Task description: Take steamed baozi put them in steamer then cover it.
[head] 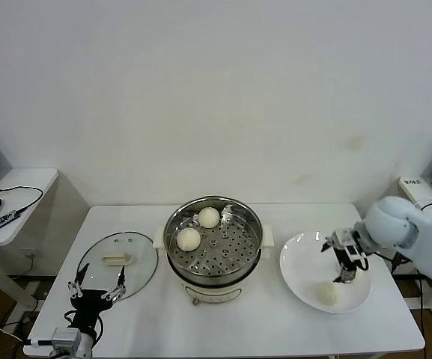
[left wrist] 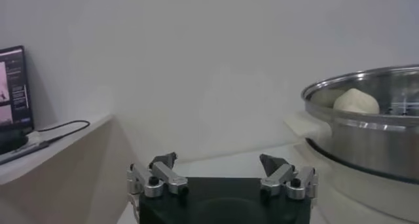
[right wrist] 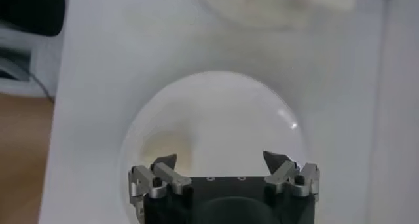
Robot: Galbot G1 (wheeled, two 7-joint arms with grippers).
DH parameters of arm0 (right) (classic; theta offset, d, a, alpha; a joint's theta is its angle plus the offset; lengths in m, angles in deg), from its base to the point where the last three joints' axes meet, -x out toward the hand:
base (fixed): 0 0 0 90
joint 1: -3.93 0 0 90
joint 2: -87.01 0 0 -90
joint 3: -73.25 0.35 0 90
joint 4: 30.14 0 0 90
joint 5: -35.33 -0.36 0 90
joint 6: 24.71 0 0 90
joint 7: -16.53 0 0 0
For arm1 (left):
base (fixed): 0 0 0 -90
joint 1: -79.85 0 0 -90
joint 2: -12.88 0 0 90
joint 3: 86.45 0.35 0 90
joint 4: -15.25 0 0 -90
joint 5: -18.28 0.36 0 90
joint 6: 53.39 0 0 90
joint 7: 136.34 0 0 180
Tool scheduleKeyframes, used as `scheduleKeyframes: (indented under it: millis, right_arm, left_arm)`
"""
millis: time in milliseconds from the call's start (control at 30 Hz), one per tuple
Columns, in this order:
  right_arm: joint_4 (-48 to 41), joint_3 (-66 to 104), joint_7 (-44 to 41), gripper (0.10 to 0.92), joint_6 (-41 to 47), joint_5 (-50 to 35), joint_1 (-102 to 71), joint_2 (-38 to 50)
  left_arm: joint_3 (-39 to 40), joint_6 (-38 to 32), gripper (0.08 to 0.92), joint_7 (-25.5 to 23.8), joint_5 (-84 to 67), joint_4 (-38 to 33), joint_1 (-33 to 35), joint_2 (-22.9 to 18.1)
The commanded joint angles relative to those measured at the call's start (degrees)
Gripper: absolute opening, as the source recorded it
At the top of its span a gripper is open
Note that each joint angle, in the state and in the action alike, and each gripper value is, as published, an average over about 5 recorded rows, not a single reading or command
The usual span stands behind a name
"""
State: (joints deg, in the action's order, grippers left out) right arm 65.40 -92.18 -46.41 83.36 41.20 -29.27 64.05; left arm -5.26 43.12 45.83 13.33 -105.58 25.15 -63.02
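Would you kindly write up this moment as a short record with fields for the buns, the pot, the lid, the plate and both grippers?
baozi in steamer: two, on the perforated tray
baozi on plate: one
steamer: table centre, uncovered
cover: flat on the table, on the steamer's left
plate: on the steamer's right
right gripper: open, above the plate, near the bun, holding nothing
left gripper: open, empty, at the cover's near edge

My right claw's view cuts the plate off at its lower edge, and the bun there is a pale blur. From my left wrist, the steamer runs off frame, its rim hiding the bottom of one bun
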Motion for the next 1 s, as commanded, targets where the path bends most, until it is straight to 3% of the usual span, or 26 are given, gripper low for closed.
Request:
scheduleKeyframes:
  millis: [33,500,1000]
  right_arm:
    - [-1.53,6.07,-0.31,0.823,-1.8,4.93,-10.25,0.61]
    - [-4.92,7.79,0.9,0.818,-0.35,4.93,-13.06,-2.63]
    - [-6.28,7.38,1.07,0.699,1.17,3.97,-13.0,-4.44]
  left_arm:
    - [-0.06,-0.03,0.823,0.01,0.09,0.14,0.17,-0.03]
    - [-0.19,-0.02,0.823,-0.01,0.13,0.65,0.0,-0.11]
    - [-0.2,-0.03,0.823,-0.04,0.12,0.79,-0.14,-0.26]
